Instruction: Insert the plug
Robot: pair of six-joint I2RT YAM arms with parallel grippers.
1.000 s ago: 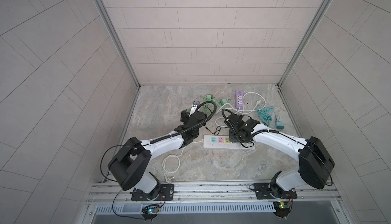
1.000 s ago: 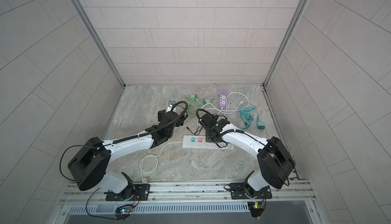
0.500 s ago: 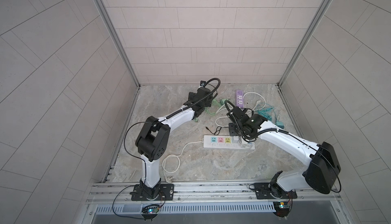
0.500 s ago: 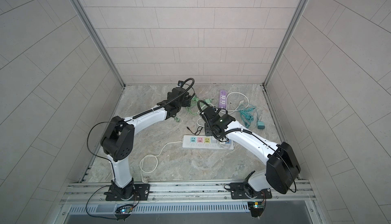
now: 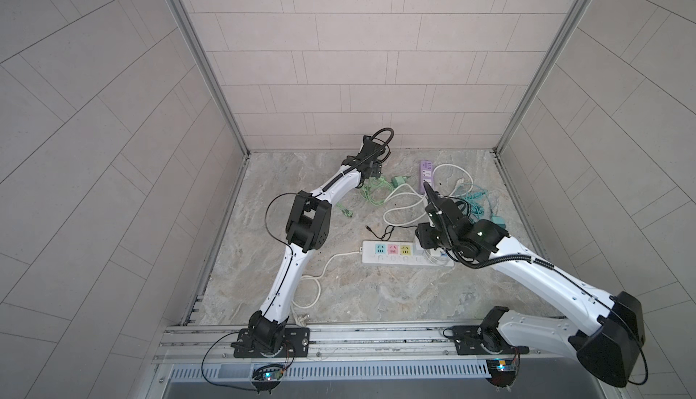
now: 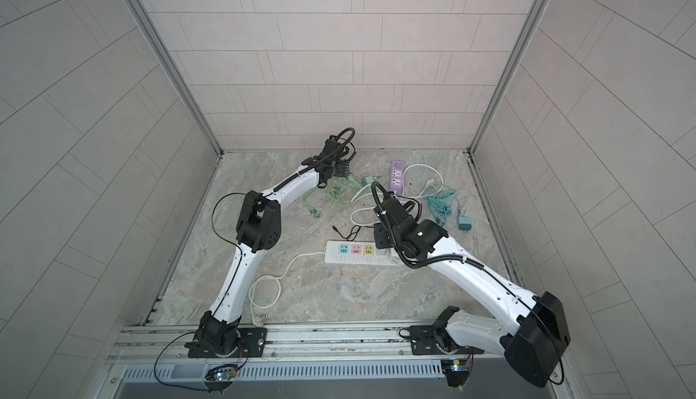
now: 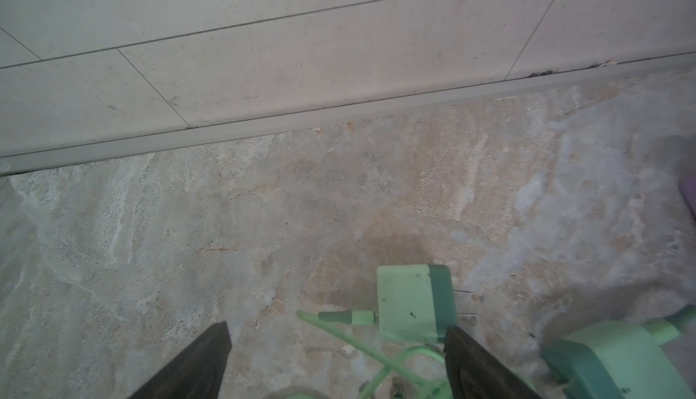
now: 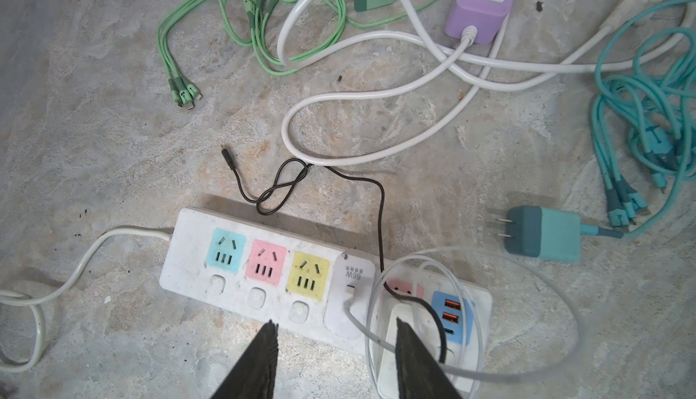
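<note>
L gripper (image 7: 337, 329) is out by the back wall, jaws wide apart, nothing in them. The green plug (image 7: 410, 303) lies flat on the floor just past the tips, close to one finger; can't tell if they touch. R gripper (image 8: 335, 340) hangs over the strip (image 8: 196, 265), jaws part open, nothing clamped. On the strip I see blue, pink and yellow sockets bare, and a white charger (image 8: 352, 291) plugged in next to them. A teal plug (image 8: 542, 233) lies near the strip's USB end, not touching it.
</note>
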